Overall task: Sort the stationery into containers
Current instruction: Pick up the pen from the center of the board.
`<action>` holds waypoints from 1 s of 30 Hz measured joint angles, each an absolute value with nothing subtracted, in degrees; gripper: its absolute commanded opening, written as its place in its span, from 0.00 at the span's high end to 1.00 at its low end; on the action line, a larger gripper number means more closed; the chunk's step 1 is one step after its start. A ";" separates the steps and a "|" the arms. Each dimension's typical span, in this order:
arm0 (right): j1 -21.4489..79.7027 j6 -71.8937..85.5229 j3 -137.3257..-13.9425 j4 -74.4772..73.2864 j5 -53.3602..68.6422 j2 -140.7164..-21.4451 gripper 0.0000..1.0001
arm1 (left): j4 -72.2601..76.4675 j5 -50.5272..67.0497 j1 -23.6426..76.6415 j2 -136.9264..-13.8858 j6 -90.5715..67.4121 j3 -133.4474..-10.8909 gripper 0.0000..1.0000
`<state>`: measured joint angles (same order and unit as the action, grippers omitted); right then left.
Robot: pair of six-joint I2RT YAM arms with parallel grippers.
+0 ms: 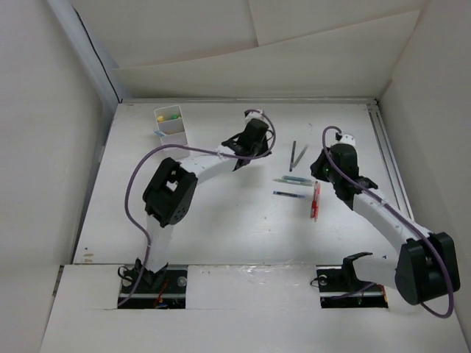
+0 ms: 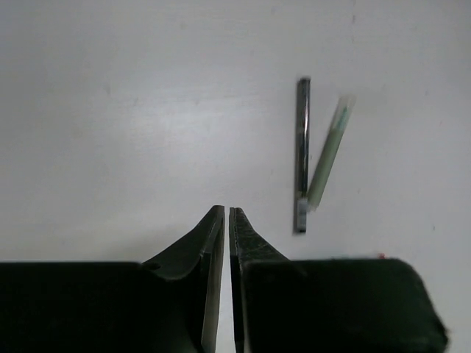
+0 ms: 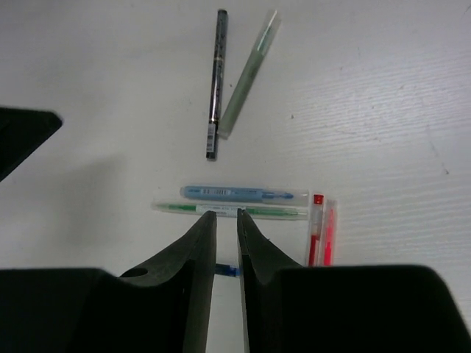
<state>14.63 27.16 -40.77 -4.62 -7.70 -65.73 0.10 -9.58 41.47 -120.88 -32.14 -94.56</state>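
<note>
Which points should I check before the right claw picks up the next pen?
1. Left claw empty: ok, shut on nothing.
2. Right claw open enough for a pen: not ok, only a narrow gap.
3. Blue pen apart from green pen: not ok, they lie side by side.
4. White box upright: ok.
5. Free compartment in the box: cannot tell.
</note>
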 measured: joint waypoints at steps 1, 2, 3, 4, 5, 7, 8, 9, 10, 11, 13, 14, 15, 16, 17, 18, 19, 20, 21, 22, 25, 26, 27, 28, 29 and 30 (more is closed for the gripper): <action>14.63 27.14 -40.93 -4.67 -7.40 -67.48 0.73 | 1.89 -8.69 41.45 -118.34 -32.77 -90.04 0.94; 14.63 27.11 -41.21 -4.69 -7.11 -69.49 0.70 | 2.90 -7.90 41.41 -115.85 -33.30 -86.04 0.93; 14.63 27.03 -41.54 -4.71 -6.85 -71.59 0.68 | 4.75 -6.85 41.41 -113.01 -33.85 -81.45 0.93; 14.66 26.92 -41.93 -4.78 -6.44 -73.69 0.64 | 6.11 -6.04 41.41 -109.95 -34.30 -77.17 0.91; 14.68 26.83 -42.57 -4.89 -5.89 -75.99 0.64 | 7.20 -5.43 41.36 -107.11 -34.65 -73.43 0.91; 15.14 26.59 -44.38 -5.02 -5.15 -80.82 0.62 | 9.72 -4.16 41.30 -102.19 -35.18 -67.94 0.89; 15.51 26.46 -45.36 -5.10 -4.84 -83.13 0.62 | 11.14 -3.53 41.30 -100.03 -35.35 -65.69 0.89; 15.97 26.33 -46.33 -5.13 -4.49 -85.21 0.62 | 12.03 -3.05 41.30 -98.13 -35.51 -63.99 0.89; 16.38 26.26 -47.16 -5.13 -4.14 -87.11 0.60 | 13.23 -2.50 41.30 -96.55 -35.64 -62.48 0.89; 16.91 26.17 -47.99 -5.23 -3.92 -88.68 0.60 | 14.50 -2.00 41.30 -95.20 -35.73 -61.04 0.88; 17.65 25.71 -49.63 -5.69 -3.60 -91.05 0.60 | 16.29 -1.02 41.30 -93.36 -35.77 -58.63 0.87; 18.00 25.58 -50.41 -5.89 -3.64 -91.83 0.60 | 17.10 -0.43 41.30 -92.73 -35.79 -57.45 0.87; 18.15 25.36 -51.13 -6.07 -3.88 -92.38 0.60 | 17.76 0.10 41.30 -92.31 -35.79 -56.40 0.87; 18.35 25.30 -51.96 -6.07 -3.92 -92.84 0.60 | 18.02 0.60 41.30 -92.12 -35.77 -55.57 0.87; 18.59 25.23 -52.82 -6.37 -4.27 -93.19 0.60 | 18.24 1.30 41.30 -92.07 -35.68 -54.87 0.87; 18.81 25.23 -53.65 -6.57 -4.51 -93.45 0.60 | 18.46 2.00 41.30 -92.07 -35.62 -54.08 0.86; 18.85 25.23 -54.52 -6.90 -4.86 -93.78 0.60 | 18.48 2.42 41.30 -92.05 -35.59 -53.67 0.86; 18.85 25.21 -55.33 -7.14 -5.32 -94.08 0.60 | 18.81 3.11 41.30 -92.05 -35.59 -53.06 0.86; 18.85 25.23 -56.18 -7.27 -5.76 -94.59 0.64 | 18.85 3.68 41.30 -92.05 -35.44 -52.62 0.86; 18.85 25.26 -57.04 -7.35 -6.15 -95.26 0.66 | 18.96 4.23 41.30 -92.05 -35.38 -52.36 0.86; 18.87 25.32 -58.78 -7.53 -7.66 -97.62 0.70 | 19.38 6.15 41.30 -92.03 -35.14 -52.14 0.86; 18.92 25.36 -58.98 -7.73 -8.12 -98.19 0.70 | 19.68 6.74 41.30 -92.01 -35.05 -52.10 0.86; 18.98 25.52 -59.09 -8.14 -8.51 -98.72 0.71 | 19.97 7.35 41.30 -91.96 -35.03 -52.10 0.86; 19.18 25.54 -59.22 -8.71 -9.10 -99.07 0.72 | 20.23 7.81 41.30 -91.92 -34.98 -52.10 0.86; 19.33 25.63 -59.35 -9.15 -9.50 -99.46 0.72 | 20.38 8.29 41.30 -91.77 -34.98 -52.10 0.86; 19.57 25.71 -59.72 -9.72 -9.89 -99.88 0.72 | 20.38 8.82 41.30 -91.53 -34.98 -52.07 0.84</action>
<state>19.57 25.71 -59.72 -9.72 -9.89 -99.88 20.38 8.82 41.30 -91.53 -34.98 -52.07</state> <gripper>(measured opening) 0.282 0.142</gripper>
